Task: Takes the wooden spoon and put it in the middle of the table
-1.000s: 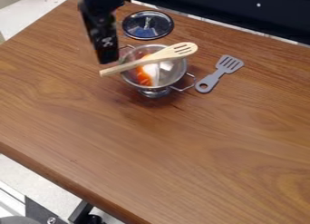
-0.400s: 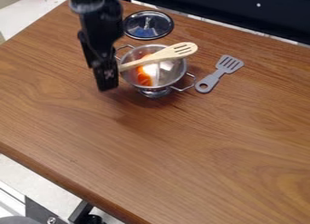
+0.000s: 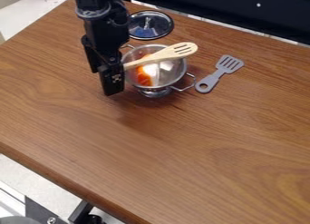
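The wooden spoon [image 3: 175, 51] lies across the mouth of the metal colander [image 3: 176, 72], up toward the far edge of the worktop [image 3: 181, 164], and the end effector [image 3: 113, 85] is at its handle end. From there the spoon runs off to the view's right and slants toward that far edge, slotted head outermost (the grey spatula [image 3: 212, 79] sits beyond, well apart from the arm). The end effector is released, not yet grasping the handle; the handle's tip seems to be behind it, though the overlap makes that uncertain. The next move likely calls for a grip across that long axis, then a lift clear of the rim toward the worktop's middle.
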`<state>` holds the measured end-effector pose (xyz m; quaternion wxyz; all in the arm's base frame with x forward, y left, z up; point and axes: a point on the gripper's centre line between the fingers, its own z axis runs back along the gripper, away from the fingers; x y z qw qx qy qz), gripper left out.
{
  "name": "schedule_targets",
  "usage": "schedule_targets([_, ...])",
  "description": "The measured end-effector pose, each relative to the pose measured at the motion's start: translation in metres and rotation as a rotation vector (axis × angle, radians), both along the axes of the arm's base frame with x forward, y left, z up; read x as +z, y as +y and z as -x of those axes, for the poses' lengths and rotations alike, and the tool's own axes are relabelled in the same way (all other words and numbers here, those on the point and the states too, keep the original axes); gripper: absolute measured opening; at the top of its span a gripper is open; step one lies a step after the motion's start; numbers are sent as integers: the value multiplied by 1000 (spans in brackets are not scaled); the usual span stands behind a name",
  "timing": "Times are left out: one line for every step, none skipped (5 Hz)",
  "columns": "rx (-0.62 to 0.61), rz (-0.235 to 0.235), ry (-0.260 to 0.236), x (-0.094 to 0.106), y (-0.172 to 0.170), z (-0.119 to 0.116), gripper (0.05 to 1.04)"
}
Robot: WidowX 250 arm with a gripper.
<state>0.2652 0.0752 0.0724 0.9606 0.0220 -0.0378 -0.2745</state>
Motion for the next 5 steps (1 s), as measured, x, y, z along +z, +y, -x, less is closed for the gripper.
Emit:
schedule_targets([8,-2,-26,1,-3,-5,724])
schedule_targets([12,-21,-44,1,-4,-9,554])
schedule_targets([-10,-42,-33,-12,-6,0,290])
schedule_targets([-11,-31,-38,-12,-5,0,132])
schedule_targets([-3,-16,-21,-9,-3,1,104])
